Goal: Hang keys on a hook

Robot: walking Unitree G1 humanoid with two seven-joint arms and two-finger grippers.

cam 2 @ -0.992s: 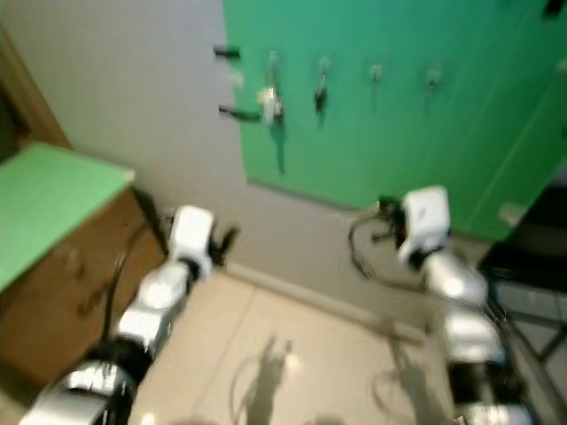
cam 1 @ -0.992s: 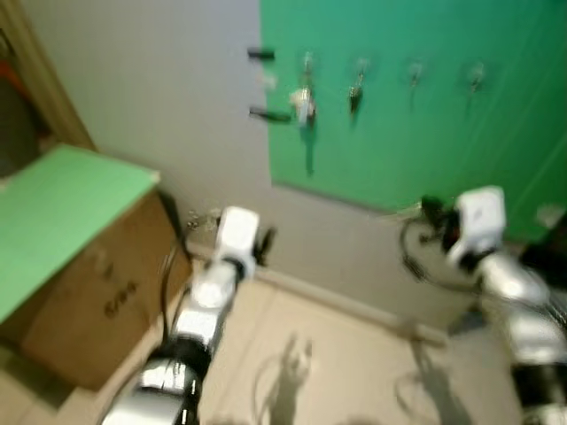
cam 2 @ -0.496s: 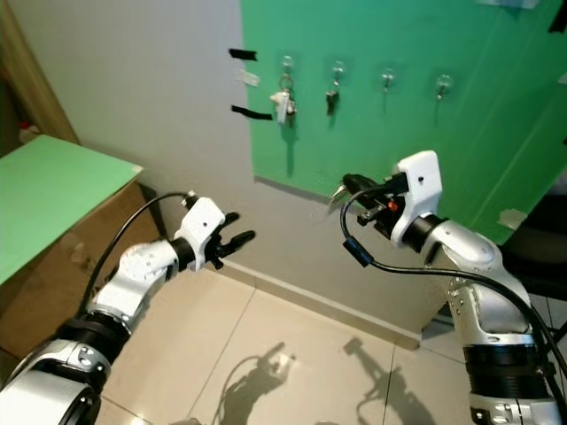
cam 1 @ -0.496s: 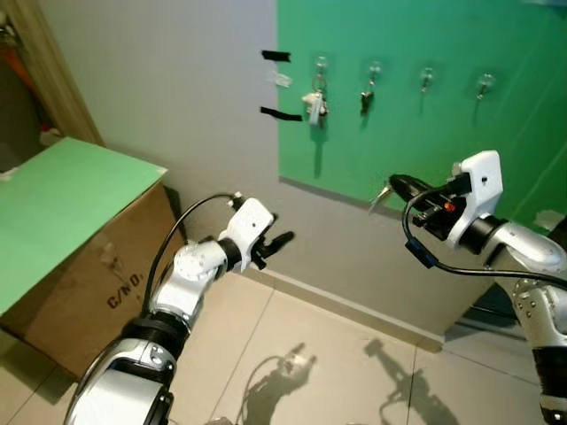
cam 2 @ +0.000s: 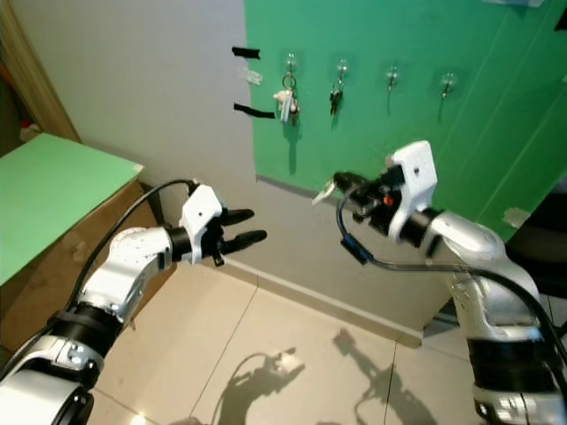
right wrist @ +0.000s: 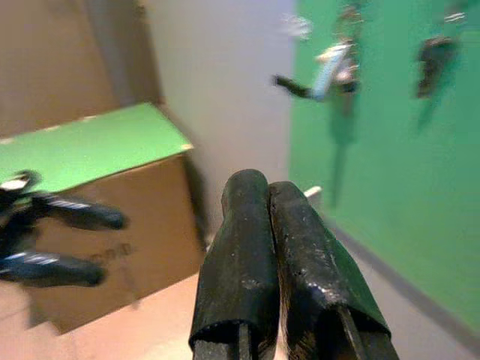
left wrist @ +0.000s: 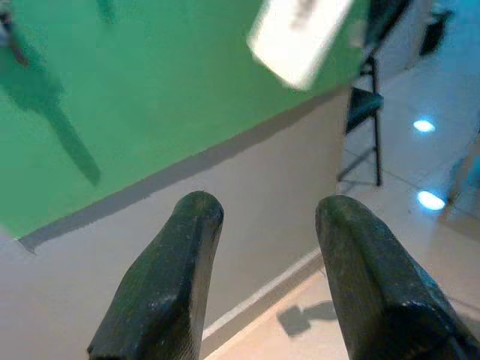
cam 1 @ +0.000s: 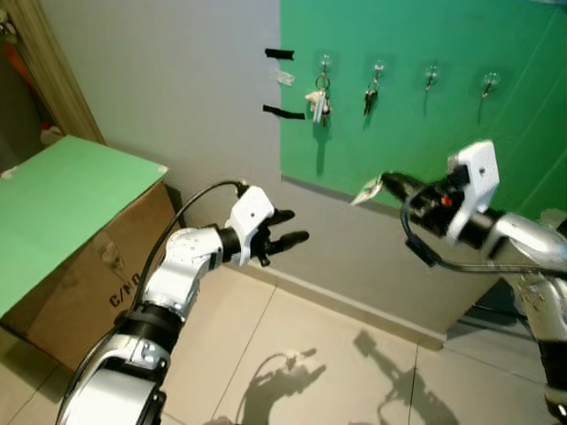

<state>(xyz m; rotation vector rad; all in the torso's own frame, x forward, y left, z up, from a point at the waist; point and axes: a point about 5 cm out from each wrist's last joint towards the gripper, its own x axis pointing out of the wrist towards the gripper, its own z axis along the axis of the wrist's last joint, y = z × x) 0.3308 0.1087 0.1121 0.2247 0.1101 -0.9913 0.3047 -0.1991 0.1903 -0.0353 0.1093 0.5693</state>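
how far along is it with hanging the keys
Two of the four hooks on the green board already hold keys. The right hand is shut on a silvery key, raised below the board. Left: hanging it on a free hook. The left hand is open, idle.

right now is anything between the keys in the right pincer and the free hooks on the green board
Nothing visible. The right pincer holds the keys out in open air below the green board. The two free hooks hang bare, beside the two hooks already carrying keys.
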